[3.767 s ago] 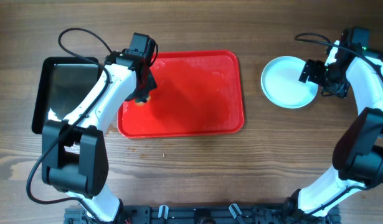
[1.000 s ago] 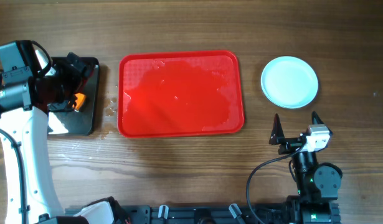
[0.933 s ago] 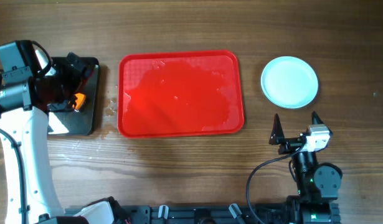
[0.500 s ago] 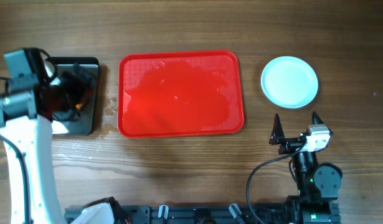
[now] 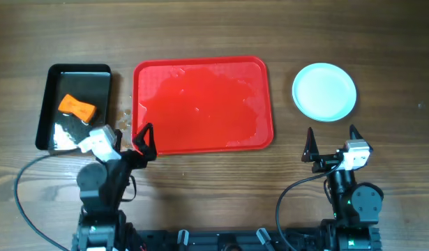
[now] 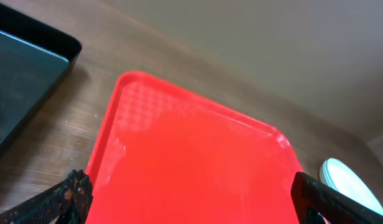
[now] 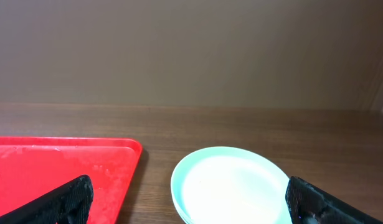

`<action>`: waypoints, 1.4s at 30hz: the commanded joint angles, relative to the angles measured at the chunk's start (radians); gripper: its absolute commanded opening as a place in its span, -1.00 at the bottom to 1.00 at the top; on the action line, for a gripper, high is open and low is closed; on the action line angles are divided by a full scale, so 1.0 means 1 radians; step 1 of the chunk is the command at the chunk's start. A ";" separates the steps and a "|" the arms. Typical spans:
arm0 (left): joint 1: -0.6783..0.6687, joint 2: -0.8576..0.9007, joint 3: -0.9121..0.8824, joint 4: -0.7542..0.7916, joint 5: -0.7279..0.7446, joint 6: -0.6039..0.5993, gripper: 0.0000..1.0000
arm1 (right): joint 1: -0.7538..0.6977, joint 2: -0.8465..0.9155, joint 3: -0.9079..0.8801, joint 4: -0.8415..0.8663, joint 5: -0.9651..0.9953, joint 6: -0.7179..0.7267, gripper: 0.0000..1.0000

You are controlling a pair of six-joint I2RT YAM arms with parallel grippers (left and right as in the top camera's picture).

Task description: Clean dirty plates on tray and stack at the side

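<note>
Left gripper (image 5: 130, 141) had pulled back from the black tray (image 5: 74, 73) at 9 o'clock of the tray (image 5: 200, 66) and was still moving above the table near the tray's 7 o'clock corner, fingers spread and empty, with the orange sponge (image 5: 76, 107) left lying in the black tray. Tray held no plates, only wet streaks. The plates (image 5: 324, 92) sat stacked at its 3 o'clock, so the task looked finished; right gripper (image 5: 331, 134) stayed parked at 5 o'clock, also spread and empty.

- Large red rectangular plastic tray (image 5: 202, 104) lies flat at centre, long side left to right, surface glistening wet.
- Round pale mint-white plates (image 5: 324, 92) sit stacked, clean on top, right of it.
</note>
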 commanded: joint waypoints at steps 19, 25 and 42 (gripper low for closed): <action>-0.113 -0.412 -0.119 -0.085 -0.074 0.323 1.00 | -0.005 -0.009 -0.001 0.003 0.014 -0.013 0.99; -0.112 -0.408 -0.119 -0.082 -0.074 0.323 1.00 | -0.005 -0.009 -0.001 0.003 0.014 -0.013 1.00; -0.112 -0.408 -0.119 -0.082 -0.074 0.323 1.00 | -0.005 -0.009 -0.001 0.003 0.014 -0.013 0.99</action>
